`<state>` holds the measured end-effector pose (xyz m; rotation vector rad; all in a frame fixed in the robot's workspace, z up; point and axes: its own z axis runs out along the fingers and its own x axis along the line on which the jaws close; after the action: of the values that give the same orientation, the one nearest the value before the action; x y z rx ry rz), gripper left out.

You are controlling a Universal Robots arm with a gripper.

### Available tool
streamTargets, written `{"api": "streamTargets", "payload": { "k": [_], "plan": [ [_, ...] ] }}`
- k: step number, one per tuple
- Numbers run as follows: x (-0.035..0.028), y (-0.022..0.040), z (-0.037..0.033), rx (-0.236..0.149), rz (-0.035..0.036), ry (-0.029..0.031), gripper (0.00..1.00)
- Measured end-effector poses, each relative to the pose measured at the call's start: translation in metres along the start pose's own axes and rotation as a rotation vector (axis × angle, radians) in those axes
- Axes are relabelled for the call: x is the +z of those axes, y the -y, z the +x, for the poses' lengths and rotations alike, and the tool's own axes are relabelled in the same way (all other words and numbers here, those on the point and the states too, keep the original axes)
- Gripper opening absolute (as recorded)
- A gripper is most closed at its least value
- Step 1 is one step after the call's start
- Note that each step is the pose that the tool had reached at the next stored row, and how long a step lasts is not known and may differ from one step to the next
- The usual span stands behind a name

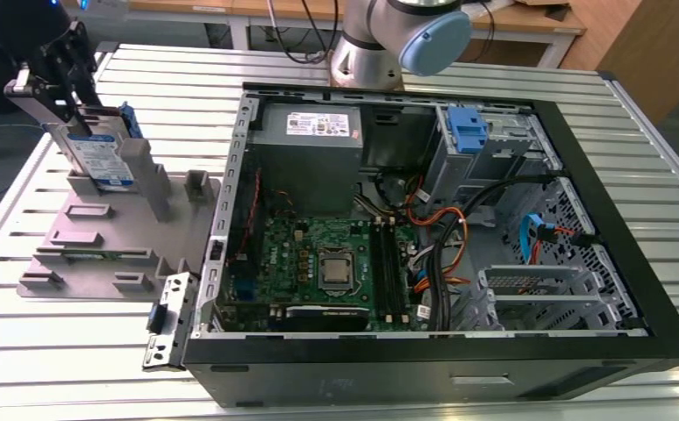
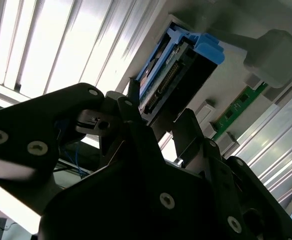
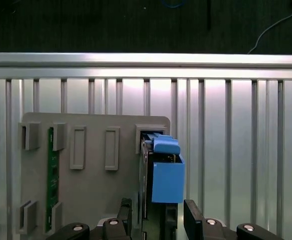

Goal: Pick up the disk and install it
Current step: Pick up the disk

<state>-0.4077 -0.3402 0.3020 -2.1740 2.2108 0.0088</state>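
The exterior view takes in the whole desk [image 1: 655, 158], a ribbed surface of pale metal slats. An open computer case [image 1: 433, 377] lies on it with the motherboard [image 1: 304, 254], a grey power supply [image 1: 310, 140] and a bare blue bracket [image 1: 466, 132] exposed. The arm [image 1: 398, 39] rises behind the case. Wooden benches, hanging cables and a dark floor lie beyond the desk's edge.

A grey fixture plate [image 1: 94, 246] sits toward the exterior view's left, just beside the case. The disk [image 1: 100, 158] stands in one of its slots, with its white and blue label turned to that camera. The claw [image 1: 68, 88] hangs right over the disk's top.

The first wrist view looks straight down. The disk [image 3: 166, 175] shows there as a thin edge capped by its blue rail, and a green memory module [image 3: 50, 175] stands in another slot of the plate [image 3: 90, 195]. The claw [image 3: 158, 206] is spread a little wider than the disk. One black finger is on each side and a dark gap shows at each, so it grips nothing.

The second wrist view adds the pin connector on the disk's [image 2: 181, 70] upper end, just past the fingertips of the claw [image 2: 160, 107].

The disk stands on edge with its long axis roughly upright and its connector end facing up toward the claw.
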Motion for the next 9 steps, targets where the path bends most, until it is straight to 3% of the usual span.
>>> {"api": "streamTargets", "payload": {
  "k": [9],
  "plan": [
    [0.0, 0.0, 0.0, 0.001, 0.0, 0.0001, 0.53]
  ]
}}
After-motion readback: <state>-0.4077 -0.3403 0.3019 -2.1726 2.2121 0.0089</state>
